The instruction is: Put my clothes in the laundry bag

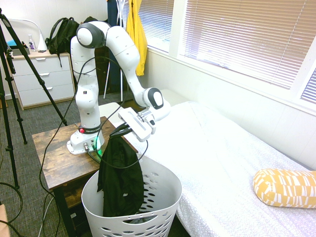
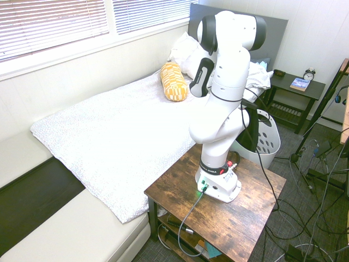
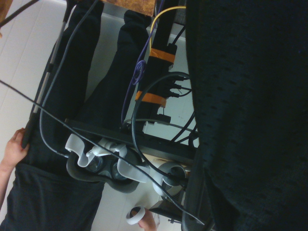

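A: The gripper point(image 1: 120, 132) is out over the white laundry basket point(image 1: 163, 190), fingers pinched together on the top of the black shirt point(image 1: 120, 177).

B: And the shirt itself, where is it?

A: It hangs straight down from the fingers, long and limp, with its lower part already inside the basket, against the wall nearest the wooden table point(image 1: 54, 163). The top stands well clear of the rim.

B: Where does the basket sit?

A: On the floor, tucked between the table and the bed point(image 1: 222, 153). From the other side the basket point(image 2: 268, 136) peeks out behind the arm, with a dark strip of the shirt point(image 2: 250, 131) in front of it.

B: What else is in the room?

A: A yellow patterned pillow point(image 1: 285, 187) lies on the bed, well apart from the basket. A yellow garment point(image 1: 136, 29) hangs by the window, and a white dresser point(image 1: 42, 74) stands along the back wall with a black backpack point(image 1: 61, 34) on it.

B: And the close-up camera?

A: Black fabric point(image 3: 245, 120) fills one whole side of it. Beyond that are cables and a white headset point(image 3: 113, 163) on a dark rack. Someone's hand point(image 3: 12, 149) shows at the edge.
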`<control>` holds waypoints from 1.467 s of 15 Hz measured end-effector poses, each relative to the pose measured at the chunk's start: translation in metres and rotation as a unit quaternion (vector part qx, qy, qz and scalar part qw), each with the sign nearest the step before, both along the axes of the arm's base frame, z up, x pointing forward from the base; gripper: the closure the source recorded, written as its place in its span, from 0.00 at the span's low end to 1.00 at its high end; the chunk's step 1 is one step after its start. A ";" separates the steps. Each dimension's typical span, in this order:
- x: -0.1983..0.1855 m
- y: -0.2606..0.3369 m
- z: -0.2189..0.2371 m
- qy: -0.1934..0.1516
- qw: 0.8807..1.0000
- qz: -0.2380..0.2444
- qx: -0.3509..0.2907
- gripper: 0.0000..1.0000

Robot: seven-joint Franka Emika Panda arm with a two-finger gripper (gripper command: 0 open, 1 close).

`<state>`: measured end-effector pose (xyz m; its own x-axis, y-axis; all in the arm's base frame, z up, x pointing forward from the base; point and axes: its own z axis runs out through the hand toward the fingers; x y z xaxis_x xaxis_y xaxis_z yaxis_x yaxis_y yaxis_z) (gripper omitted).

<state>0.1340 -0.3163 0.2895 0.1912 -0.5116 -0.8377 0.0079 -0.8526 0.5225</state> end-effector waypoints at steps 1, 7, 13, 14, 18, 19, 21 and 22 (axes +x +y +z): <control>-0.001 0.002 0.000 -0.005 1.000 0.001 0.000 0.00; 0.001 -0.013 -0.008 -0.067 0.997 0.012 -0.039 0.00; 0.072 -0.003 -0.005 -0.221 0.975 -0.007 -0.031 0.00; 0.099 0.005 -0.002 -0.261 0.965 -0.008 -0.030 0.00; 0.216 0.093 0.004 -0.410 0.912 -0.020 -0.015 0.00; 0.251 0.128 0.013 -0.445 0.895 -0.025 -0.005 0.00; 0.322 0.202 0.038 -0.517 0.856 -0.028 0.013 0.00; 0.353 0.233 0.050 -0.549 0.835 -0.035 0.018 0.00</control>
